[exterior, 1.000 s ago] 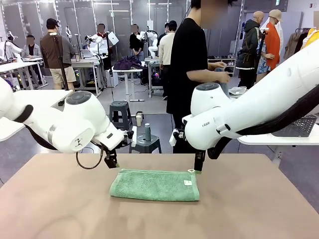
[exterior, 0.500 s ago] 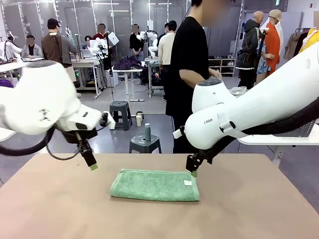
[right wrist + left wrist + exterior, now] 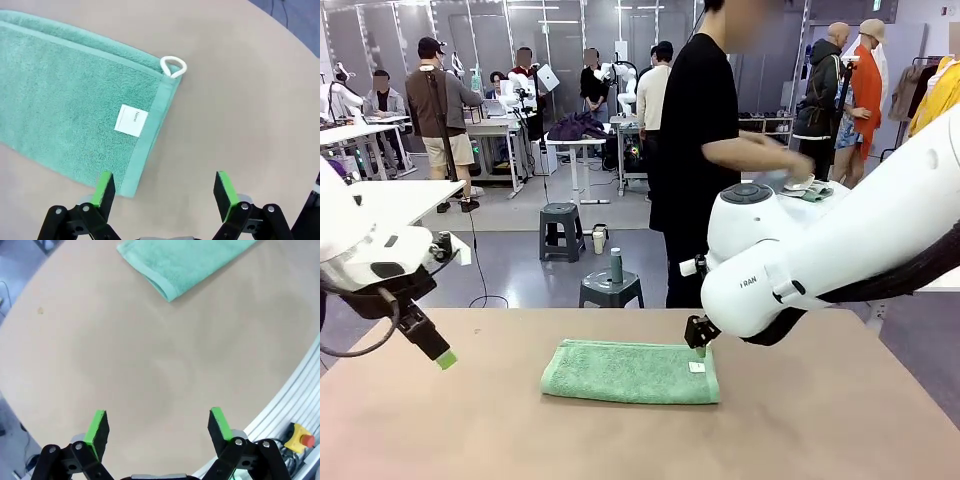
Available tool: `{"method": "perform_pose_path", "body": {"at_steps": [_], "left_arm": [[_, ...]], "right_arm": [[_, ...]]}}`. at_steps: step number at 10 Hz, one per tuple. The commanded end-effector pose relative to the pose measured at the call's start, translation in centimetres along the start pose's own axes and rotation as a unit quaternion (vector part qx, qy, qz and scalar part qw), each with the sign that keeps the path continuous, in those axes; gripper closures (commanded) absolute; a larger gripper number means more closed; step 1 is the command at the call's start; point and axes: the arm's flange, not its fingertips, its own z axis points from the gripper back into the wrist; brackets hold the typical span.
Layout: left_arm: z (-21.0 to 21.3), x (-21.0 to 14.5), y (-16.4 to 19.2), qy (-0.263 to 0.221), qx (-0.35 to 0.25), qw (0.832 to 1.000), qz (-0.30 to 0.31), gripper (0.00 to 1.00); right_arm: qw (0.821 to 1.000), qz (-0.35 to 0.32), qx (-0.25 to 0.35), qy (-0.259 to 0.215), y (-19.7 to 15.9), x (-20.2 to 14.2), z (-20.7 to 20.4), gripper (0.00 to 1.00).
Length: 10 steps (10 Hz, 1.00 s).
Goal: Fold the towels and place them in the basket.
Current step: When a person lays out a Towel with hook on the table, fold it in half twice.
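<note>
Left gripper [image 3: 442,356] swung off towel's far left corner, now over left table [image 3: 840,420] edge. Right gripper [image 3: 698,342] pulled back slightly, hovers at far right corner. Both jaws spread wide, empty. Mint-green towel [image 3: 630,372] lies folded mid-table, loop [image 3: 173,66] at far right corner. Fold looks done; pickup likely next. Bare tabletop all round towel.

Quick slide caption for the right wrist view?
Open right tool poised above the table at the labelled end of the folded mint-green towel.
</note>
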Motion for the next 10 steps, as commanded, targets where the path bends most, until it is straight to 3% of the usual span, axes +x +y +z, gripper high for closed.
{"method": "perform_pose_path", "body": {"at_steps": [1,5,8,10], "left_arm": [[-1.1,0.4,0.2,0.011,-0.009,1.000,0.004,0.00],[-1.1,0.4,0.2,0.011,-0.009,1.000,0.004,0.00],[-1.1,0.4,0.2,0.011,-0.009,1.000,0.004,0.00],[-1.1,0.4,0.2,0.011,-0.009,1.000,0.004,0.00]], "right_arm": [[1.000,0.020,0.002,0.002,0.3,0.2,0.5,0.00],[1.000,0.010,0.000,0.000,0.3,0.0,0.1,0.00],[0.993,-0.111,0.020,0.020,-0.3,0.7,-2.7,0.00],[0.987,-0.153,0.029,0.031,-0.6,1.0,-4.2,0.00]]}}
